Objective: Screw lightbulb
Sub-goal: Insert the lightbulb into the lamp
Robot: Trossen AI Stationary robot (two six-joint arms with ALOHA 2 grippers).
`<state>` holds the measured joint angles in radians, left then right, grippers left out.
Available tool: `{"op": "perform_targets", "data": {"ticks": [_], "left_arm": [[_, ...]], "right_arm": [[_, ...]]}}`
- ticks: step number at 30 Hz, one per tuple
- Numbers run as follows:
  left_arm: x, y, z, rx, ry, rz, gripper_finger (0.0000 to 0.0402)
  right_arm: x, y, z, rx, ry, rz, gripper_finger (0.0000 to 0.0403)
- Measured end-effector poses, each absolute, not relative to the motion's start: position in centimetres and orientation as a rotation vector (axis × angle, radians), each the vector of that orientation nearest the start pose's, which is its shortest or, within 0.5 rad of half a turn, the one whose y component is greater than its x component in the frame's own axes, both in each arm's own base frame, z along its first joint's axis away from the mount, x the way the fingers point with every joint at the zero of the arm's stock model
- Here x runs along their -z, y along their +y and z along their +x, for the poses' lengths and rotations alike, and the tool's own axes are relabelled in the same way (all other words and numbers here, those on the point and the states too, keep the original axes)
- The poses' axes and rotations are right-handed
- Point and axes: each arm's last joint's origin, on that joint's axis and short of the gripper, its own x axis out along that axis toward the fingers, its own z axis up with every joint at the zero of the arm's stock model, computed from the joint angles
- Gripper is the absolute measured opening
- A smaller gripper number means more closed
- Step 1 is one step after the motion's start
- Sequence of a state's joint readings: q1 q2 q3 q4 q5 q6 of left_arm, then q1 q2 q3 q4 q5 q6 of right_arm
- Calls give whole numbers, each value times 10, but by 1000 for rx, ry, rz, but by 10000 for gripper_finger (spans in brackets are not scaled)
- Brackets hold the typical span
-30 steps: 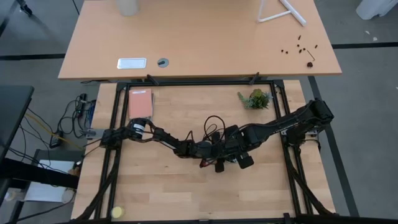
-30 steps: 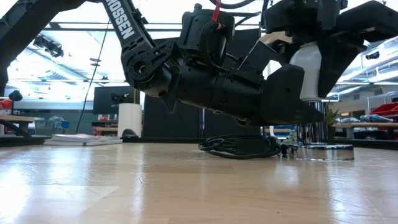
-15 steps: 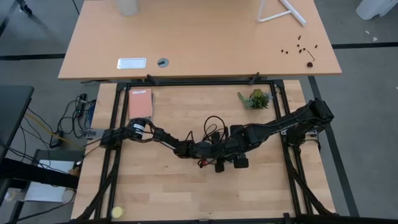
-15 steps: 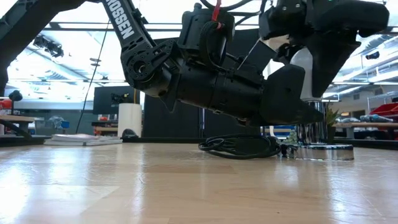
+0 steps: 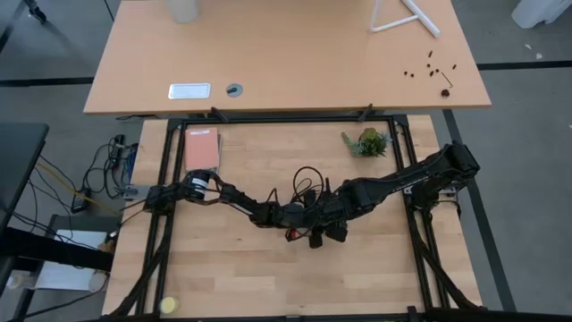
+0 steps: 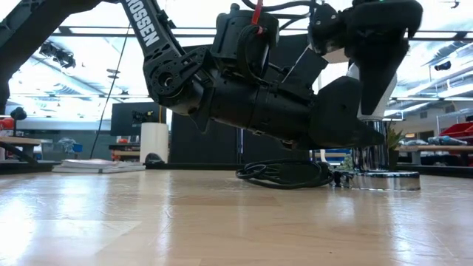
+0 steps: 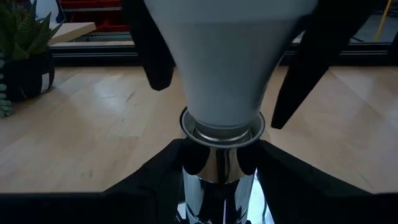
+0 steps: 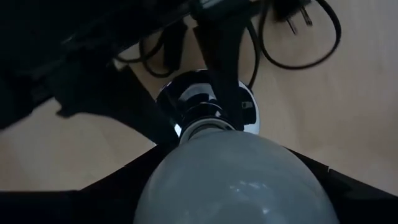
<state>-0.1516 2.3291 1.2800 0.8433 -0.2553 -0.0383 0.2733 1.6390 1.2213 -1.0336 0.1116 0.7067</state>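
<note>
Both hands meet mid-table, bulb sitting in the socket.

And here we are at the centre of the table (image 5: 223, 268): the lightbulb (image 7: 225, 59) stands upright with its screw base down in the mouth of the shiny metal socket (image 7: 221, 165), right on top of the round silvery base disc (image 6: 384, 179). The left hand (image 7: 221, 177) comes in low, its dark fingers (image 7: 155, 177) clamped on either side of the socket's chrome stem, holding it firm. The right hand (image 8: 233, 180) is above, its fingers (image 7: 311, 56) pressed to the two sides of the white glass, gripping the lightbulb. The black cord (image 6: 284, 174) lies coiled on the wood just beside the disc. A small potted plant (image 5: 366, 141) sits off toward the far right corner, a pink book (image 5: 202, 148) at the far left.
</note>
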Motion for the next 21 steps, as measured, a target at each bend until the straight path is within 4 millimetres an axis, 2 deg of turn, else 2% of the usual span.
{"op": "perform_targets", "data": {"ticks": [12,21], "left_arm": [[-93,-64,465,-110,198,4,194],[-93,-64,465,-110,197,5,194]], "right_arm": [[-226,77,287,637,1313,621,267],[-226,78,288,768,1257,785,268]]}}
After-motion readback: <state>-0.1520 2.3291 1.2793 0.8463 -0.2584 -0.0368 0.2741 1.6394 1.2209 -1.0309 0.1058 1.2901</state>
